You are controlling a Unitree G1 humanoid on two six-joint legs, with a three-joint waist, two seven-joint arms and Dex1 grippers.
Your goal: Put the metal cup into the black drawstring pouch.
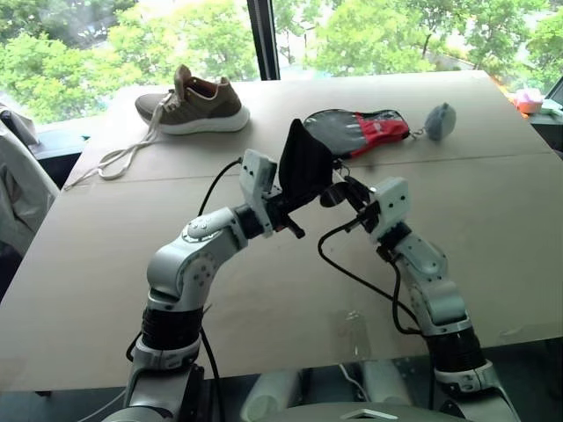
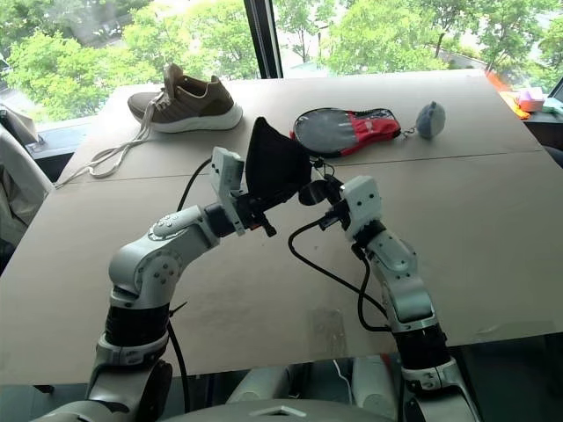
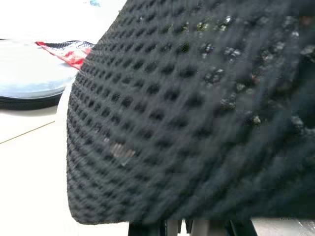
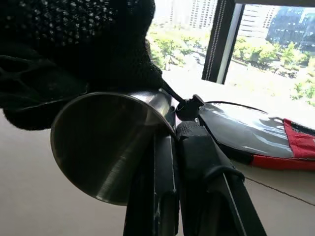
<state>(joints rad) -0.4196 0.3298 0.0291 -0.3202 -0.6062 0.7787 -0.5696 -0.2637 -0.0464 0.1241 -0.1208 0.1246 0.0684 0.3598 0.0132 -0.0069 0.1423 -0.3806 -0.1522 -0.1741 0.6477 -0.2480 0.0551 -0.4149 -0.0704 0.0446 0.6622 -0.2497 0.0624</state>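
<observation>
1. Counted on the tan table (image 1: 106, 264): one brown sneaker (image 1: 198, 105) with loose white laces, one grey-and-red paddle-shaped case (image 1: 365, 130), one small grey plush (image 1: 441, 121) just beside the case, one black drawstring pouch (image 1: 303, 163), one metal cup (image 4: 106, 147). Two arms are raised above the table.
2. The left gripper (image 1: 293, 214) is clamped tight on the lower edge of the pouch, holding it up above the table, standing nearly upright in front of the case.
3. The right gripper (image 1: 352, 200) is pinched closed on the cup's wall, with the cup's base end at the pouch's fabric.
4. In the head views the cup is only a dark glint between the pouch and the right gripper.
5. The right wrist view shows the cup plainly: its open hollow end faces the camera, one finger (image 4: 206, 172) lies outside the wall, and black mesh bunches over its far end. Whether the base is inside the mouth cannot be told.
6. The left wrist view gives the pouch's open mesh weave close up.
</observation>
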